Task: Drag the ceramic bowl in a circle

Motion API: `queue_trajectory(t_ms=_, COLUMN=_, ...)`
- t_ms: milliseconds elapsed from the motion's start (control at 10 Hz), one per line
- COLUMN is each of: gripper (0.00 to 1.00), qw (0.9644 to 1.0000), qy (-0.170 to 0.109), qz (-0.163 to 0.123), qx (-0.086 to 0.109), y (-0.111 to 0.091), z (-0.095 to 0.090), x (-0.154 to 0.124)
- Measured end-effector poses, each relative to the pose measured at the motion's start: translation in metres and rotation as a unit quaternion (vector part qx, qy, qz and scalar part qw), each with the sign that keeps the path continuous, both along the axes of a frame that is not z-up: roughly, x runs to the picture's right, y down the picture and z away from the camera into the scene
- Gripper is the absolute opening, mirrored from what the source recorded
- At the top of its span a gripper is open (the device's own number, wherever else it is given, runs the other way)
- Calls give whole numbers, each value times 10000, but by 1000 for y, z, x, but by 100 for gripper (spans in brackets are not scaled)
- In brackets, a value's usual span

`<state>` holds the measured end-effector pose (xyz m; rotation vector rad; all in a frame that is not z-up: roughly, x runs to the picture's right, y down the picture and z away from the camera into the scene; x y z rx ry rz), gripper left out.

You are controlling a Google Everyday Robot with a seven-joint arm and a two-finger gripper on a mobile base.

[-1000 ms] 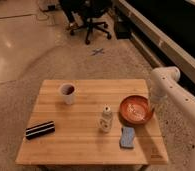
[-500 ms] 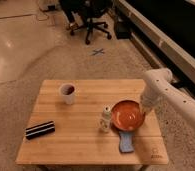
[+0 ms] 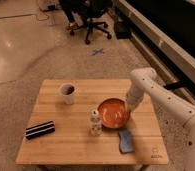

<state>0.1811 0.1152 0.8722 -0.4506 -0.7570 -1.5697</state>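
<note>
The ceramic bowl (image 3: 113,113), wide, shallow and orange-red, sits on the wooden table (image 3: 66,145) right of centre. It lies very close to a small clear bottle (image 3: 95,122) on its left. My gripper (image 3: 131,108) reaches down from the white arm (image 3: 156,92) and meets the bowl's right rim. The arm's end hides how the gripper meets the rim.
A white cup (image 3: 67,93) with a dark inside stands at the back left. A black bar-shaped object (image 3: 40,129) lies at the front left. A blue sponge (image 3: 126,141) lies just in front of the bowl. An office chair (image 3: 88,20) stands on the floor behind the table.
The arm has swung left over the table. The bowl has slid left and slightly forward, from the right edge to beside the bottle.
</note>
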Motion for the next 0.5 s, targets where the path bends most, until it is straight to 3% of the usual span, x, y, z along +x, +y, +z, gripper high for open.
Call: queue_trajectory(t_ms=500, gripper=0, qw=9981, qy=-356, qz=-34, qx=503, y=-54, z=39, x=-55)
